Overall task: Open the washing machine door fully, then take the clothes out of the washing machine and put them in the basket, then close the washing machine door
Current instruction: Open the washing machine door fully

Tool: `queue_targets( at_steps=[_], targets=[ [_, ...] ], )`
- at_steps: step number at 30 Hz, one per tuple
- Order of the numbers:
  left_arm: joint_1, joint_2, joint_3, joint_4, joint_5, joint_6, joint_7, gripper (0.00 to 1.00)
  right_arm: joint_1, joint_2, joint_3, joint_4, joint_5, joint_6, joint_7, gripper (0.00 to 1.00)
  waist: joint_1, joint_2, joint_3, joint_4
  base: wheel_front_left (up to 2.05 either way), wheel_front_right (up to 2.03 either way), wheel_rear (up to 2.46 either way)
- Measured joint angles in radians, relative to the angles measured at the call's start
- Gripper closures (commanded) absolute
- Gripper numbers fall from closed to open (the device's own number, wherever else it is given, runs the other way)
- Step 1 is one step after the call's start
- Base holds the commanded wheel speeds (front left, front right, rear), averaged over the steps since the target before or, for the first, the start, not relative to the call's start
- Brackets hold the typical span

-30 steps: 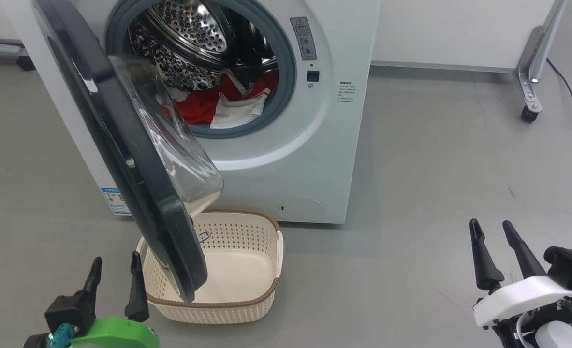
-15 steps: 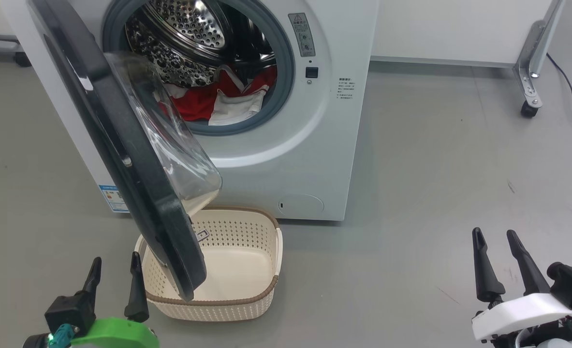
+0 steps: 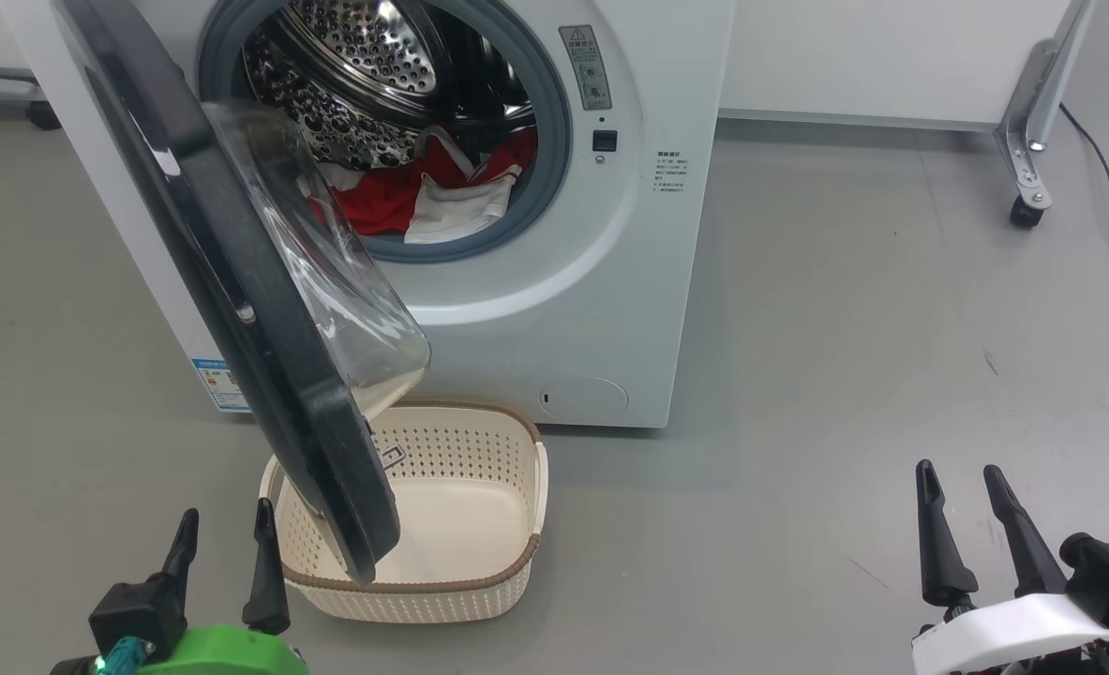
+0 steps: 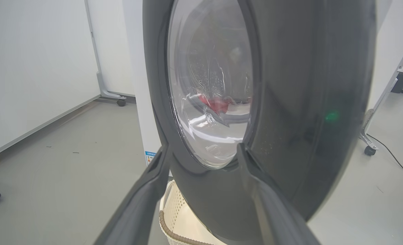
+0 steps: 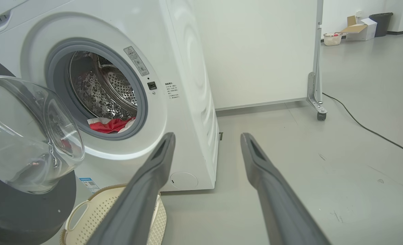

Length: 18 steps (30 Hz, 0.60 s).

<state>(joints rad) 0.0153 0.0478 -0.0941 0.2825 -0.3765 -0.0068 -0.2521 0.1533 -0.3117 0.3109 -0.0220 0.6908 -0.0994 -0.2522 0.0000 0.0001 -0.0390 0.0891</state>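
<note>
Looks like the right gripper dropped a bit, fingers wide, empty. The left gripper is wide too, facing the door. It's half-open off the washer, overhanging the basket at the washer's foot, so I'd say it wants pushing wider. The clothes sit inside the washer.

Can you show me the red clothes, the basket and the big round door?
clothes (image 3: 376, 204), head view, on the red part of the pile.
basket (image 3: 423, 605), head view, on its front perforated wall.
door (image 3: 226, 272), head view, on its black rim.
</note>
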Motion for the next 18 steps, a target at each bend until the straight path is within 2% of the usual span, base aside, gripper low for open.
queue_targets(
  at_steps=[18],
  targets=[
    [0.0, -0.001, 0.004, 0.0, 0.001, -0.007, 0.0, 0.0, 0.028, 0.026, -0.017, -0.01, -0.058, 0.011, 0.0, 0.0, 0.0, 0.0, 0.011, 0.002, 0.0, 0.0, 0.0]
  ],
)
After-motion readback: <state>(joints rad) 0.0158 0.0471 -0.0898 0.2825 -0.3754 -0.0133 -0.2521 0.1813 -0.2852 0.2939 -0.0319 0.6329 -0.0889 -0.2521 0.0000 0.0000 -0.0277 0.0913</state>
